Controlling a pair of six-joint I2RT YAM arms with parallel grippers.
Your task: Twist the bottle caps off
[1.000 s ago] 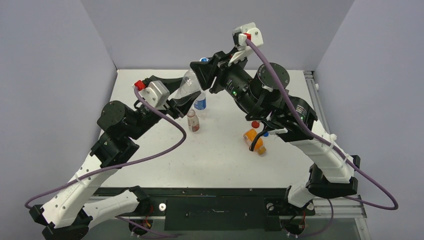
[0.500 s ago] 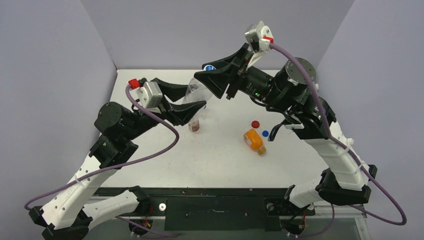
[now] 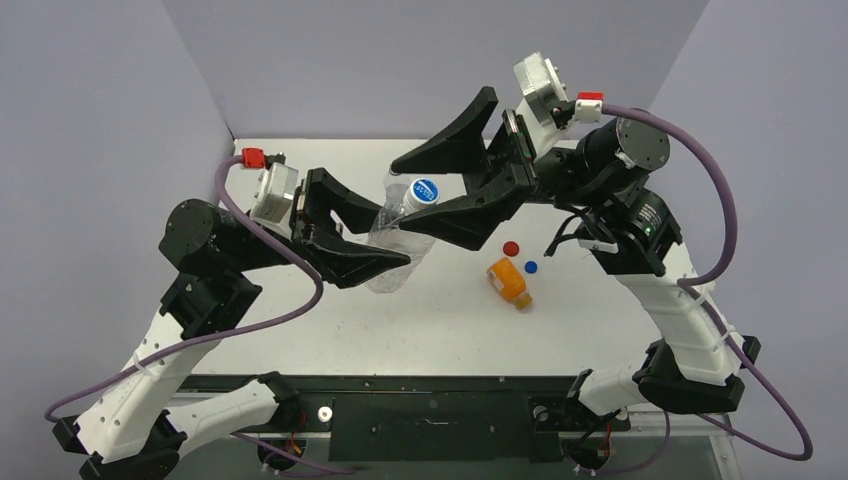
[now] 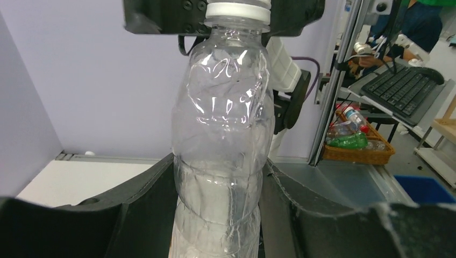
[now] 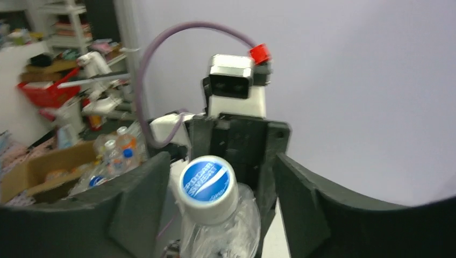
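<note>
Since a second ago the right gripper (image 3: pixel 408 197) has let go of the cap and spread wide, its arm has swung out to the right, and the left gripper (image 3: pixel 393 240) has carried the clear unlabelled bottle (image 3: pixel 402 232) toward the near side of the table (image 3: pixel 300 320).

Both left fingers (image 4: pixel 145 207) are clamped on the lower half of the bottle, one on each side, touching the plastic. The bottle stands roughly upright between them in the left wrist view, its crumpled shoulder and neck rising well above the fingertips. It is lifted off the table.

On top sits the white cap (image 3: pixel 424 190), which has a blue printed disc on its face and is seated on the neck. It lies between the two right fingers (image 5: pixel 134 207), near their tips. In the right wrist view a clear gap shows on either side of the cap, so neither finger touches it. The jaws there are spread far wider than the cap.

Below the lower right finger in the overhead view, three things rest on the table surface. The orange bottle (image 3: pixel 508 282) lies on its side. The red cap (image 3: pixel 511 248) and the blue cap (image 3: pixel 530 267) lie loose just beside it, apart from each other and well clear of both pairs of fingers.
</note>
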